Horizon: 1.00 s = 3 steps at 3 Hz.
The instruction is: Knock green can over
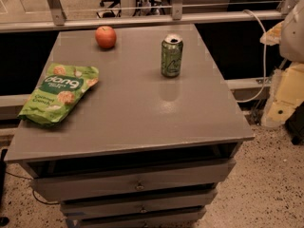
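Green can (pixel 172 56) standing tall on the grey tabletop (pixel 133 118), back and right of centre, silver rim up, nothing touching it! A red apple (pixel 106 36) sits well apart at the back left, and a green snack bag (pixel 58 93) lies flat by the left edge. Drawers (pixel 137 184) stack below. The gripper is in shot at the right edge, its jaws wide open.

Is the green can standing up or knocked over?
Upright: the green can stands on its base on the cabinet, silver rim facing up. The end effector is in view at the right edge.
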Each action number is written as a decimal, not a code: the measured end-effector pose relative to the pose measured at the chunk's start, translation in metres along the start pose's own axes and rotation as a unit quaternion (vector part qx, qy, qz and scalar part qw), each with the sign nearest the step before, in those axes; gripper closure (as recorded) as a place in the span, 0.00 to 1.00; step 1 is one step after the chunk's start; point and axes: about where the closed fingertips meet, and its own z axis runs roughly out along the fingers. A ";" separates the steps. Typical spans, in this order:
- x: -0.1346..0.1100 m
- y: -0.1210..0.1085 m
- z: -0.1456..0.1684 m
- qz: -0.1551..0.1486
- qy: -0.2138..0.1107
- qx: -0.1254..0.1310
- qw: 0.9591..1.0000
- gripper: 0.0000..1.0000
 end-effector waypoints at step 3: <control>0.011 -0.025 0.023 -0.007 -0.040 0.037 0.998 0.00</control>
